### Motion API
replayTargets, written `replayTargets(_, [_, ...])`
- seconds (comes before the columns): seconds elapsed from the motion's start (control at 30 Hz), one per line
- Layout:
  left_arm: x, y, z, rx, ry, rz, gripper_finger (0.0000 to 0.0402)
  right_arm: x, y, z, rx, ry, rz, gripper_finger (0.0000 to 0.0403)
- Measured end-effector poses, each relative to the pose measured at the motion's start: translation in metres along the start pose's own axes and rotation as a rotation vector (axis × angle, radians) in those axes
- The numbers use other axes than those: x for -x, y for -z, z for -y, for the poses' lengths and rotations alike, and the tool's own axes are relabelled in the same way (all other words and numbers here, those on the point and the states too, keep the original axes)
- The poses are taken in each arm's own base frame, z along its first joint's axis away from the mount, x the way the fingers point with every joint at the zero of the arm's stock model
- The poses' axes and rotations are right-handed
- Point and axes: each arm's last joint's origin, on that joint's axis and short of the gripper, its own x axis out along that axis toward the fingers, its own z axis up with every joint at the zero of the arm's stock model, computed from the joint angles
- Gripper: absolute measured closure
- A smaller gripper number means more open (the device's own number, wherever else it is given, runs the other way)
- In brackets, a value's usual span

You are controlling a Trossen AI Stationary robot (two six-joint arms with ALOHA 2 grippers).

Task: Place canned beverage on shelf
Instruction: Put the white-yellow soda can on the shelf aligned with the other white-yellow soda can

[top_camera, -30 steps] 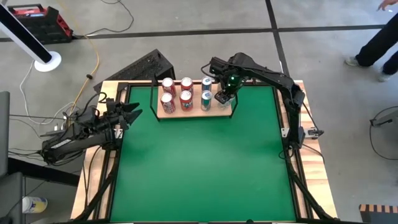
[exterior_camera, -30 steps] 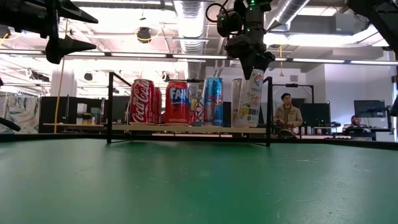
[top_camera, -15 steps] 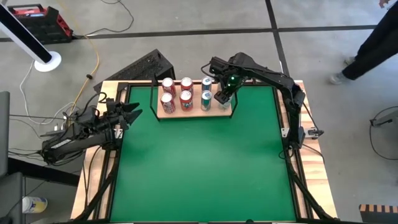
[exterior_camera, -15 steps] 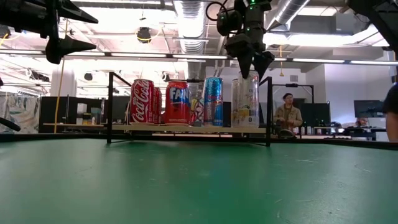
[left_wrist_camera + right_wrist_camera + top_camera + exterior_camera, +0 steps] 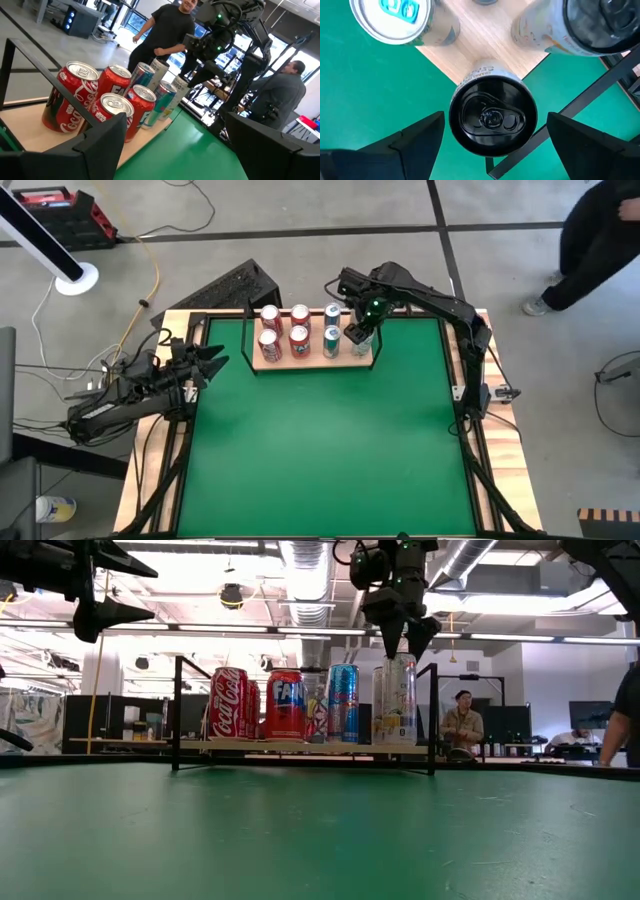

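The shelf is a pale wood board with black wire ends, standing at the far side of the green table. A tall pale can with a black top stands upright on its base at the shelf's right near corner. My right gripper hangs over it, pointing down and open. Its fingers stand either side of the can's top without touching. My left gripper waits open at the table's left edge, pointing level toward the shelf.
Several other cans stand on the shelf: red ones at the left, a blue one and a teal-topped one beside the pale can. The black wire end frame stands close on its right. People are beyond the table.
My right gripper has opened and let go of the tall pale can. The can was tilted in the fingers a second ago and now stands upright on the shelf. The gripper stays right over it, its fingertips now up at the can's top.
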Motion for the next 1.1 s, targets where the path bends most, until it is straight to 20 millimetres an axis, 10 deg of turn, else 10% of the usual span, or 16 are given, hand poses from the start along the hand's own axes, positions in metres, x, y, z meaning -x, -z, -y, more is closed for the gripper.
replayTargets(1.1, [0.0,0.0001,0.0002,-0.009,0.007,-0.004,0.0079,0.0045,0.0,-0.0065,-0.103,0.035,0.041,0.0114])
